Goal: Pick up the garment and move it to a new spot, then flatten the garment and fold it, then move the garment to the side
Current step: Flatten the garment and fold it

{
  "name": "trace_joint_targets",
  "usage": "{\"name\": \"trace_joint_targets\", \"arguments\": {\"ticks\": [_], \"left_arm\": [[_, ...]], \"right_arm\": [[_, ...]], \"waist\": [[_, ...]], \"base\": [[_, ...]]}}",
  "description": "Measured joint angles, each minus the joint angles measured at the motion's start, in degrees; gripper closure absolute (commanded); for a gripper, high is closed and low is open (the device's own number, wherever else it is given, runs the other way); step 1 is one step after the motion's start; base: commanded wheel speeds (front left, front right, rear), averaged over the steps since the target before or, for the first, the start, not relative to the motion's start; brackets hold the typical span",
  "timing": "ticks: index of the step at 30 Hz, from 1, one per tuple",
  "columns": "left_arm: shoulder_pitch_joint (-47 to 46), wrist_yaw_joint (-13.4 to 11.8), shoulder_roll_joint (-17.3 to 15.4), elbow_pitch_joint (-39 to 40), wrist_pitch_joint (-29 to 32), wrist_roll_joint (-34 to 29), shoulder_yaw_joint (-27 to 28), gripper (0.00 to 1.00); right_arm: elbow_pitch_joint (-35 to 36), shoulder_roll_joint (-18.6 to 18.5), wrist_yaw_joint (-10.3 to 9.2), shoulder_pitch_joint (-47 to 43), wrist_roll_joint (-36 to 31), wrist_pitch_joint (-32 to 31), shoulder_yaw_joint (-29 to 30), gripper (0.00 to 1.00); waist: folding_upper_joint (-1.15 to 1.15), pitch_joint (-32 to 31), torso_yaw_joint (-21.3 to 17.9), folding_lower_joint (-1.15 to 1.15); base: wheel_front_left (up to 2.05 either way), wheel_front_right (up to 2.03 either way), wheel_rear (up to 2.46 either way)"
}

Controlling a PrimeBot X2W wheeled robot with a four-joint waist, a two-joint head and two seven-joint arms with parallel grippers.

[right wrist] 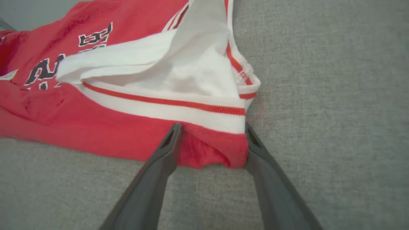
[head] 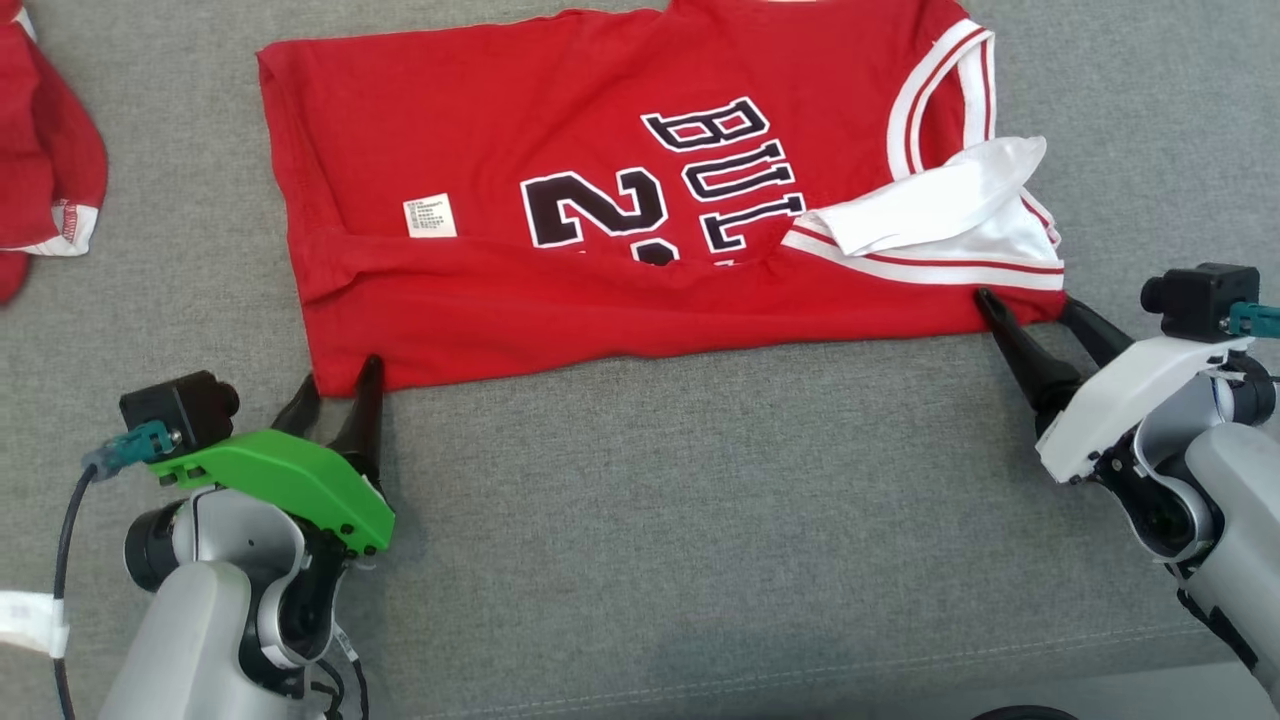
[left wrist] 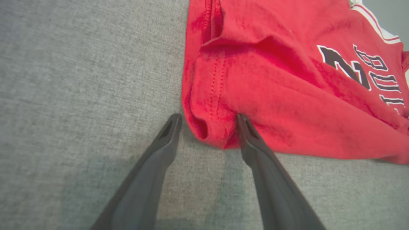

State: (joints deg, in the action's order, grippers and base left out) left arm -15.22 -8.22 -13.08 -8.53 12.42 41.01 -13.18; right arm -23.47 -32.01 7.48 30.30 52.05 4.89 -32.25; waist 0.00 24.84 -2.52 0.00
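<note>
Red with white striped trim, the garment lies spread across the far part of a grey woven surface, its long side running from the robot's left to its right. Its near strip is folded over onto the front, covering the lower part of the black-and-white lettering. A small white label sits on the red cloth toward the left end. At the right end a flap of white lining is turned out over the striped armhole band.

The left gripper rests at the garment's near left corner. In the left wrist view its fingers stand spread apart, with the rumpled corner of the hem lying between the tips; one finger touches the cloth edge, and the other sits on the grey surface just beside it. Nothing is pinched.

The right gripper is at the near right corner (the end with the white band). In the right wrist view its jaws are likewise wide apart, one tip on either side of the red corner below the band, and the cloth between them lies slack on the surface rather than squeezed.

A second red piece of clothing with white trim lies bunched at the far left edge of the head view, well apart from the garment.
</note>
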Motion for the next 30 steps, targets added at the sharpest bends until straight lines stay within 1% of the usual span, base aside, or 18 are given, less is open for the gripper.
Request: {"name": "trace_joint_targets", "arguments": {"ticks": [3, 5, 7, 9, 12, 15, 18, 20, 21, 22, 23, 27, 29, 30], "left_arm": [[-1.88, 2.76, -0.66, -2.69, 1.35, 0.85, -1.04, 1.00], [-2.05, 4.12, -1.02, -3.20, 2.25, 1.43, -1.64, 1.00], [-1.58, 5.27, -2.10, -2.10, 4.13, 2.01, -2.16, 1.00], [0.66, 6.23, -3.46, 1.14, 6.75, 2.94, -2.80, 1.00], [6.50, 6.34, -5.90, 8.38, 10.74, 5.10, -3.15, 1.00], [13.61, 4.99, -7.65, 16.30, 13.30, 6.39, -3.12, 1.00], [19.52, 2.90, -8.43, 21.37, 13.95, 6.87, -2.86, 1.00], [22.14, 1.92, -7.59, 22.79, 13.57, 7.54, -2.94, 1.00], [22.86, 1.62, -7.02, 22.86, 13.02, 7.93, -2.94, 0.86], [23.14, 1.30, -6.55, 22.84, 12.28, 7.90, -2.90, 0.31], [23.14, 1.16, -6.36, 22.81, 11.88, 7.71, -2.97, 0.00], [22.82, 0.09, -7.05, 25.47, 10.73, 5.09, -2.44, 0.00], [21.92, -0.86, -8.68, 27.83, 10.72, 3.94, -1.00, 0.00], [20.57, -0.94, -9.46, 29.04, 11.10, 3.28, -0.35, 0.00]], "right_arm": [[0.30, -1.11, 0.07, 1.51, 1.13, -3.28, -1.63, 1.00], [1.01, -2.15, 0.09, 1.96, 2.87, -5.84, -2.61, 1.00], [2.48, -4.65, 0.09, 1.99, 4.87, -8.80, -3.64, 1.00], [4.91, -8.00, 0.08, 1.61, 6.95, -11.51, -4.37, 1.00], [9.05, -13.52, 0.08, -0.83, 10.82, -15.01, -4.46, 1.00], [12.73, -18.14, 0.09, -4.66, 14.46, -17.12, -3.91, 1.00], [14.88, -21.29, 0.09, -8.87, 17.38, -17.94, -3.50, 1.00], [15.02, -21.83, 0.11, -10.55, 17.97, -17.02, -2.87, 1.00], [14.81, -21.80, 0.14, -11.06, 17.93, -16.47, -2.53, 0.57], [14.38, -21.80, 0.14, -11.50, 17.55, -16.22, -2.48, 0.00], [13.96, -21.94, 0.14, -11.82, 17.13, -16.23, -2.38, 0.00], [16.40, -24.04, 0.07, -12.35, 17.00, -15.88, 0.33, 0.00], [19.11, -26.25, 0.03, -11.10, 16.97, -15.89, 2.58, 0.00], [20.37, -27.04, 0.03, -9.77, 16.81, -15.90, 4.02, 0.00]], "waist": [[0.00, -0.25, 0.43, 0.00], [0.00, -0.73, 0.50, 0.00], [0.00, -1.35, 0.49, 0.00], [0.00, -1.96, 0.45, 0.00], [0.00, -2.61, 0.30, 0.00], [0.00, -2.54, -0.08, 0.00], [0.00, -1.87, -0.14, 0.00], [0.00, -1.29, -0.16, 0.00], [0.00, -1.01, -0.15, 0.00], [0.00, -0.78, -0.11, 0.00], [0.00, -0.64, -0.01, 0.00], [0.00, -0.31, 0.65, 0.00], [0.00, 0.02, 0.85, 0.00], [0.00, 0.31, 0.92, 0.00]], "base": [[0.00, 0.00, 0.00], [0.00, 0.00, 0.00], [0.00, 0.00, 0.00], [0.00, 0.00, 0.00], [0.00, 0.00, 0.00], [0.00, 0.00, 0.00], [0.00, 0.00, 0.00], [0.00, 0.00, 0.00], [0.00, 0.00, 0.00], [0.00, 0.00, 0.00], [0.00, 0.00, 0.00], [0.00, 0.00, 0.00], [0.00, 0.00, 0.00], [0.00, 0.00, 0.00]]}}
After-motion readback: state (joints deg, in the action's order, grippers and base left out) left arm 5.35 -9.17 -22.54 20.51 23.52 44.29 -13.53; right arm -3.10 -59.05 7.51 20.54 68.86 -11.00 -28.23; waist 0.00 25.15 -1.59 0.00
